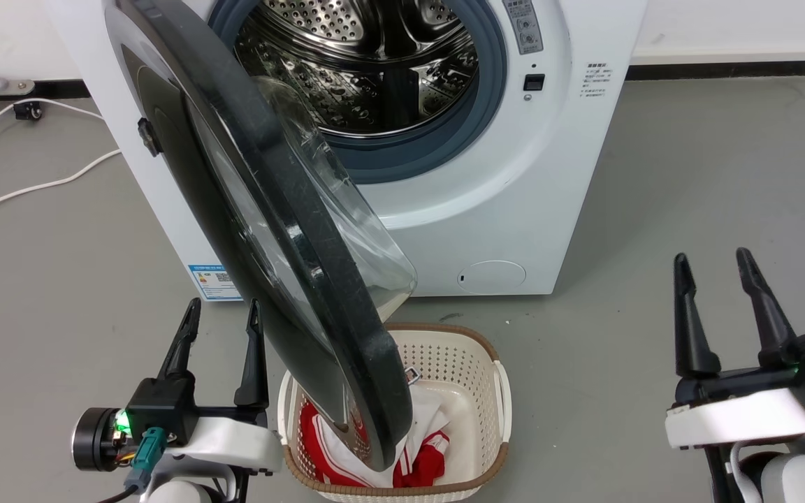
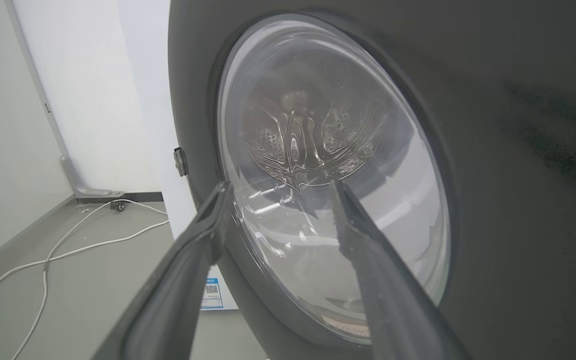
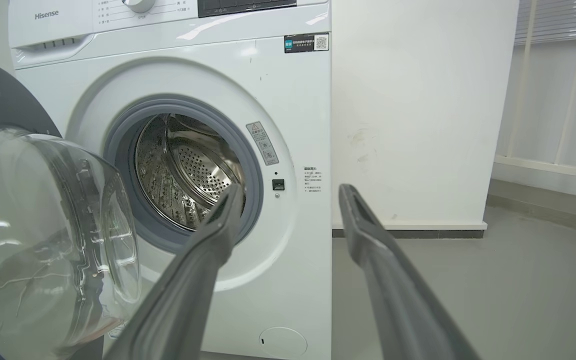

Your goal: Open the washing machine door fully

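Large round glossy black washing machine door [image 1: 284, 209] with a bulging clear glass bowl, standing out from the big white front-loading washing machine [image 1: 500, 202] on its hinge at the robot's left, edge-on to the head camera, so the steel drum is exposed. The door's lower edge overhangs a cream perforated laundry basket [image 1: 444, 353] and hides part of the red-and-white cloth [image 1: 430, 450] inside. Bare grey floor [image 1: 654, 209] lies open to the right. Left gripper [image 1: 224, 303], just beside the door's outer face: fingers spread, nothing between them; contact with the door cannot be told. Right gripper [image 1: 711, 255], well apart from the machine: fingers spread, empty. Machine top cut off in the head view.
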Motion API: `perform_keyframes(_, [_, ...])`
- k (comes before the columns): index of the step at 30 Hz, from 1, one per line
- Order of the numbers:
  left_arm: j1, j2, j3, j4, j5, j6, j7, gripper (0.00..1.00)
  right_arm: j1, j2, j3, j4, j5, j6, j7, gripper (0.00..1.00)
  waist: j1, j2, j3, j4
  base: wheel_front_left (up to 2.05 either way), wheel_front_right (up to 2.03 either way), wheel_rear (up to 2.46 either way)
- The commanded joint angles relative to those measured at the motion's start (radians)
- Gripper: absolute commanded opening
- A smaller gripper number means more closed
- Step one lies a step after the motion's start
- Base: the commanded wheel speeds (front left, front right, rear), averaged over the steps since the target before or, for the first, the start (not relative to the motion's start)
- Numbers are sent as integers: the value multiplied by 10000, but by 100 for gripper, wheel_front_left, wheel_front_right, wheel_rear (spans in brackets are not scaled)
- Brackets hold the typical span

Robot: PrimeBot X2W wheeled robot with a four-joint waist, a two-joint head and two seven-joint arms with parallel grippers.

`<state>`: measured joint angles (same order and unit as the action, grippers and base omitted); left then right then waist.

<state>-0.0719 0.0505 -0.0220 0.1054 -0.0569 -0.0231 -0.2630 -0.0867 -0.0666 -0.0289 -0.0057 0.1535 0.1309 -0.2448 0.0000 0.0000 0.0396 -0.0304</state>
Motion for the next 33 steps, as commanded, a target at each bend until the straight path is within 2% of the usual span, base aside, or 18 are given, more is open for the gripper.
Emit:
perform_keyframes(1, [-73, -5, 45, -36, 92, -16, -25, 100, 342, 79, 120, -464, -827, -3, 206, 100, 0, 0, 10, 1, 0, 0, 0])
perform_keyframes(7, [-137, -2, 68, -67, 202, -76, -25, 100, 996, 169, 265, -735, -1866, -5, 552, 100, 0, 0, 45, 22, 0, 0, 0])
perform_keyframes(15, [-151, 5, 85, -129, 286, -81, -25, 100, 1200, 179, 160, -44, -1293, -5, 371, 100, 0, 0, 58, 48, 0, 0, 0])
perform_keyframes(32, [-98, 15, 85, -164, 363, -79, -25, 100, 857, 183, 168, 90, -1108, -5, 247, 100, 0, 0, 82, 42, 0, 0, 0])
perform_keyframes(33, [-99, 16, 87, -217, 367, -88, -24, 48, 854, 183, 172, 84, -1115, -5, 244, 100, 0, 0, 87, 42, 0, 0, 0])
